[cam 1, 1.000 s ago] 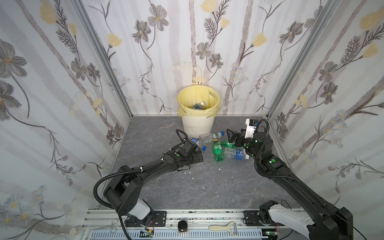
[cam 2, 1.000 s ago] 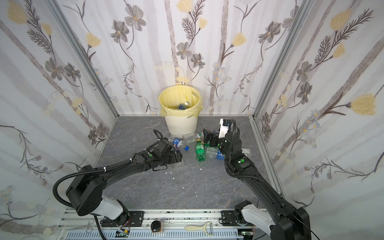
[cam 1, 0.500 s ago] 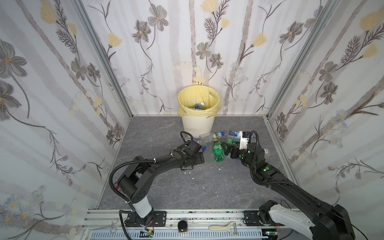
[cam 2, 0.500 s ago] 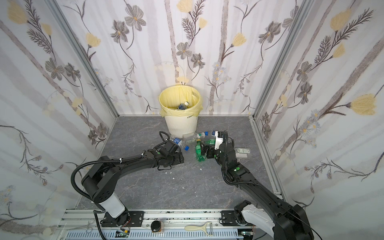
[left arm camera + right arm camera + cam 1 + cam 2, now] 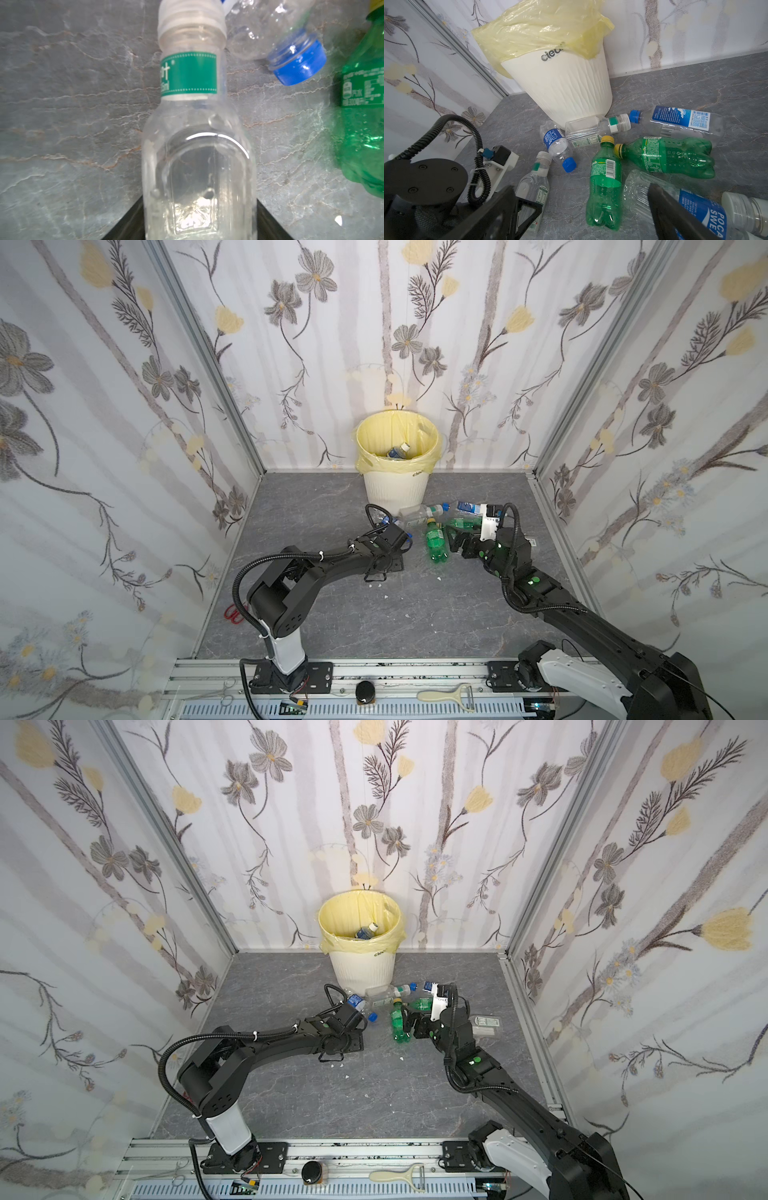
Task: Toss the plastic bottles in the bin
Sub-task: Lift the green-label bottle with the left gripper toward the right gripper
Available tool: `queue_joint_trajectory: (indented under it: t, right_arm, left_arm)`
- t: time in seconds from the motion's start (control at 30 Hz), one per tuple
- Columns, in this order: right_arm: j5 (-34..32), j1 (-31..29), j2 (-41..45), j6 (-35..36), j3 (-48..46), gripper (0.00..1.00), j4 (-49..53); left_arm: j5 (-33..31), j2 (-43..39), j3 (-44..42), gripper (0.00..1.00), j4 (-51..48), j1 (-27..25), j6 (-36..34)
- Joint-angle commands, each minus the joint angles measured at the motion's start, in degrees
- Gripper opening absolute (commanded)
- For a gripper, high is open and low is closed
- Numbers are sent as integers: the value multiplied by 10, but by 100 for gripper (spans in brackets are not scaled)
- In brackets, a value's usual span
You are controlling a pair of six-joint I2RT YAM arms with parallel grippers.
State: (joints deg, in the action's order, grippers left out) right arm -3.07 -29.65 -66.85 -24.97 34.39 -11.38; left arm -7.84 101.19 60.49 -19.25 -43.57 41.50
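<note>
Bottles (image 5: pixel 558 143) lay on the floor (image 5: pixel 374 614) before the bin (image 5: pixel 395 493). The left wrist view showed a clear bottle (image 5: pixel 197 145) between the jaws of the left gripper (image 5: pixel 200 202), though whether they pinched it could not be told. The right wrist view showed the right gripper (image 5: pixel 580 186) spread wide near a green bottle (image 5: pixel 605 182).

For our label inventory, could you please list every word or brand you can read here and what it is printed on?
"clea", rest hidden: bin
"Sprite": green bottle showing its barcode
"Sprite": other green bottle
"POCA SWE", cut off: blue-labelled bottle
"UNTOUCHED": clear blue-capped bottle
Print on the green-banded clear bottle: blurred.
Fine print and barcodes: too small to read.
</note>
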Motion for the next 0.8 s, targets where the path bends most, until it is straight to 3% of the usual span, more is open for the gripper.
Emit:
queue_joint_trajectory:
  t: [0.0, 0.77]
  right_arm:
    - [16, -1, -7, -2, -1, 100, -31]
    - [69, 0, -39, -60, 26, 100, -20]
  left_arm:
    - [-38, -17, -12, 66, -18, 0, -15]
    - [28, -153, -41, 60, 4, -10, -140]
